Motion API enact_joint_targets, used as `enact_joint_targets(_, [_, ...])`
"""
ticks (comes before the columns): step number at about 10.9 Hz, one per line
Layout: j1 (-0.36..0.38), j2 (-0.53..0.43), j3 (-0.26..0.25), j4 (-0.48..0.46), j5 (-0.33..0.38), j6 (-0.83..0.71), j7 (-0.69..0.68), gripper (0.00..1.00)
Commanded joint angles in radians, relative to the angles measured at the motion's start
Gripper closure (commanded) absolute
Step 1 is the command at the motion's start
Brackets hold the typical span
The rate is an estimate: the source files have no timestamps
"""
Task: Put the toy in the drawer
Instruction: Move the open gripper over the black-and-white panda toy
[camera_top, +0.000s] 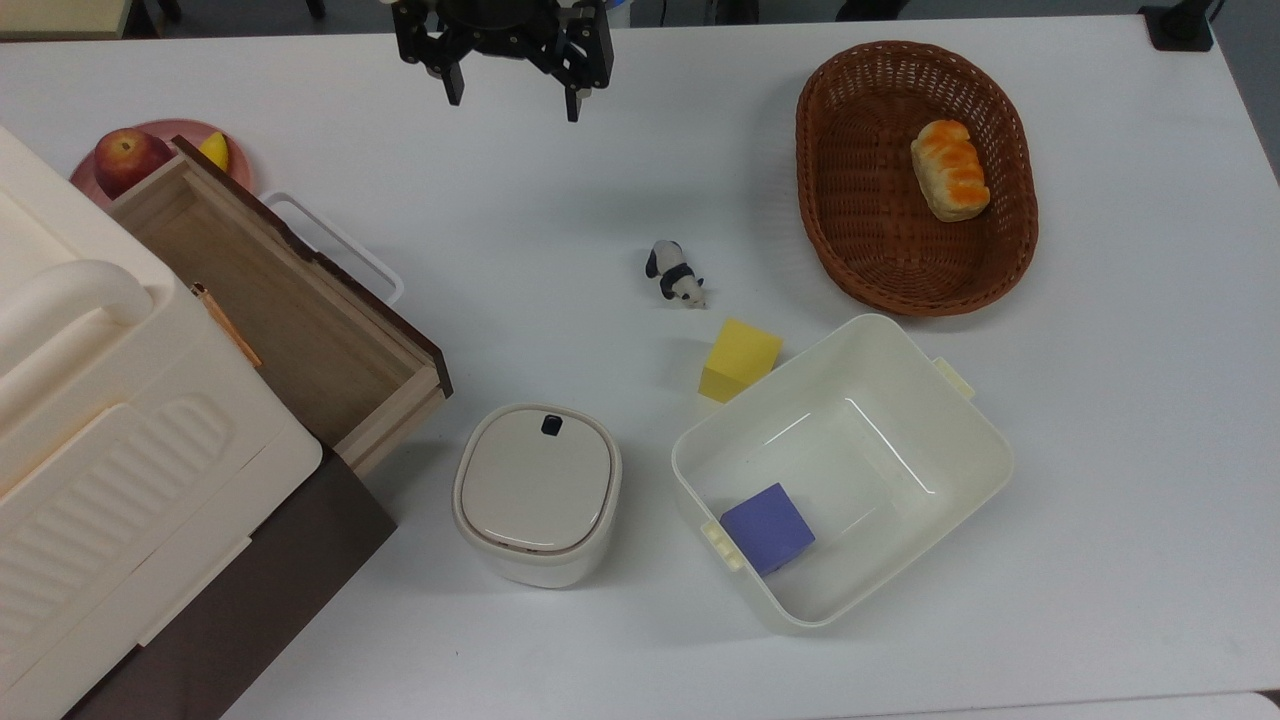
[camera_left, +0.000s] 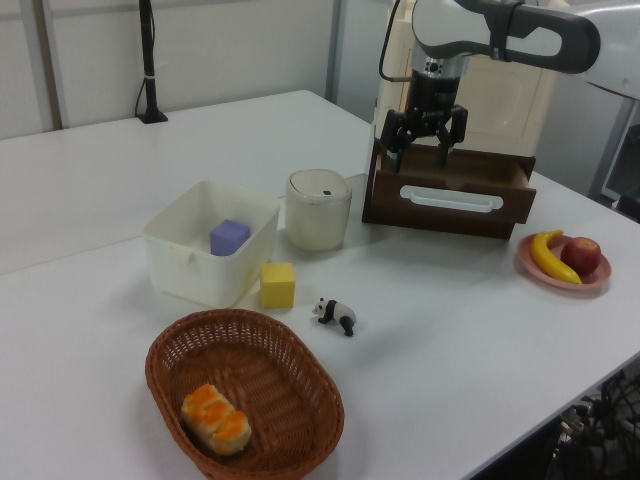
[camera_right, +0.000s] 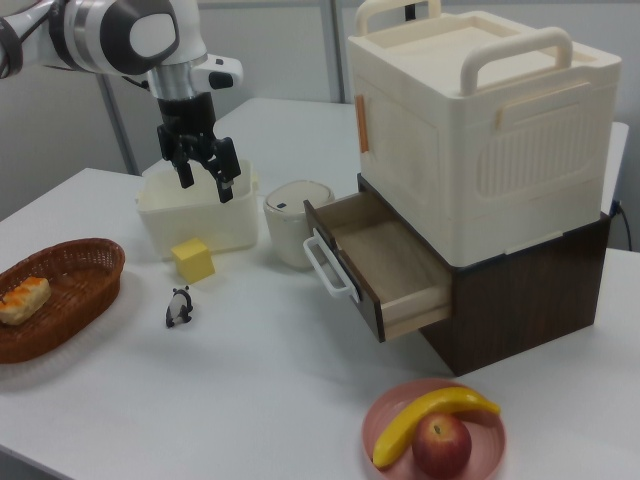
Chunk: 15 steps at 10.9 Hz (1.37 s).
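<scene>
I see my end effector (camera_top: 510, 98) spread open, empty, above the table (camera_top: 560, 200); panda (camera_top: 677, 274) stands apart from open drawer (camera_top: 290, 310).

We see a purple cube (camera_top: 767, 526) inside the white bin (camera_top: 960, 430), a yellow cube (camera_top: 740, 358) touching its outer wall.
</scene>
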Motion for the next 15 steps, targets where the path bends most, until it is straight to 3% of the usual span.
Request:
enact_joint_targets(1, [0.015, -0.002, 0.000, -0.038, 0.021, -0.017, -0.098, 0.00])
enact_joint_targets(5, [0.041, 0.025, 0.000, -0.058, 0.020, -0.012, -0.119, 0.00])
enact_joint_targets(8, [0.080, 0.035, 0.000, -0.143, 0.021, 0.011, -0.237, 0.00])
enact_joint_targets(12, [0.153, 0.040, 0.000, -0.325, 0.012, 0.245, -0.239, 0.01])
enact_joint_targets(15, [0.212, 0.125, -0.002, -0.359, -0.008, 0.317, -0.235, 0.02])
